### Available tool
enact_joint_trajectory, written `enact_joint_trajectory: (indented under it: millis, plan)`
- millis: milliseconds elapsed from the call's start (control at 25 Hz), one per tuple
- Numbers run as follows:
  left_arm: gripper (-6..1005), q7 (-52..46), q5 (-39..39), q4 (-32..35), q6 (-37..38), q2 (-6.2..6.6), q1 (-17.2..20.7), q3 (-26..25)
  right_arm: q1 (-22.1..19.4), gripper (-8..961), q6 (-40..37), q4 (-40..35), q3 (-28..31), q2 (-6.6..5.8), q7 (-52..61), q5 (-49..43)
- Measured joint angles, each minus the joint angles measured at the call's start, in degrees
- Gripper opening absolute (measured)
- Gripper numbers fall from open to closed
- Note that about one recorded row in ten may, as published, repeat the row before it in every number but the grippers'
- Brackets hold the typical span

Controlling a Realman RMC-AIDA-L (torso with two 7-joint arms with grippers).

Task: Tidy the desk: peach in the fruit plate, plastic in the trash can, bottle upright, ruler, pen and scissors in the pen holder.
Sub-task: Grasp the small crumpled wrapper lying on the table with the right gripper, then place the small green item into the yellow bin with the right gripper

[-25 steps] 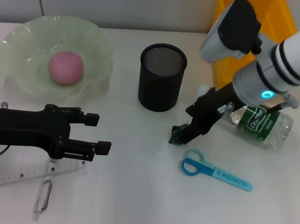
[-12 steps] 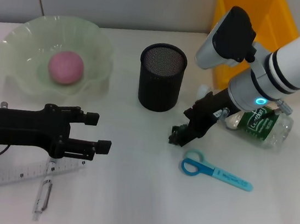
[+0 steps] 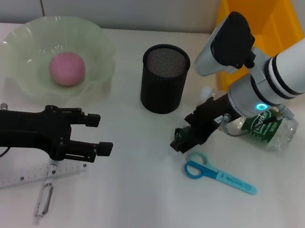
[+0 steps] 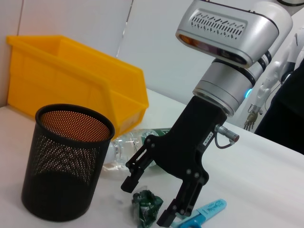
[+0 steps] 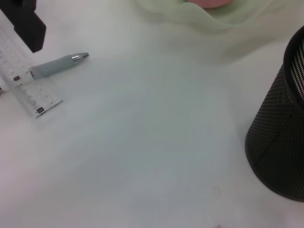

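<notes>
two arms share a white desk [image 3: 130, 201]. the right tool [image 4: 153, 205] hangs low with its jaws spread wide around a crumpled green plastic scrap [image 4: 146, 204], apparently to grasp it for the trash can; nothing is gripped yet. just beyond lies a bottle [image 3: 263, 127] on its side, scissors [image 3: 217, 174] beside. the left tool [image 3: 103, 136], open and empty, hovers over ruler [image 3: 26, 176] and pen [image 3: 44, 201].

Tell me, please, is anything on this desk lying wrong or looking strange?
Yes. The bottle lies on its side by the yellow bin, and a crumpled green plastic scrap sits loose on the desk between the right gripper's open fingers.
</notes>
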Motion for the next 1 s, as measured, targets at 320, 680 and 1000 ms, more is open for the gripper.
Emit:
enact_joint_trajectory:
  millis: [320,680,1000]
  plan:
    - [836,0.65,-0.05,-0.39,-0.37,0.0,0.0,-0.08,-0.05,729,0.57,0.05,-0.69,0.01,0.01,0.02]
    - [836,0.67,-0.66,-0.5,-0.41,0.06,0.0,-0.07,-0.08,643,0.89,0.2,-2.03,0.0,0.87,-0.17]
    - [836,0.67,-0.7,-0.5,-0.41,0.09,-0.08,-0.55,-0.07,471,0.08,-1.07,-1.7,-0.08,1.14,-0.12]
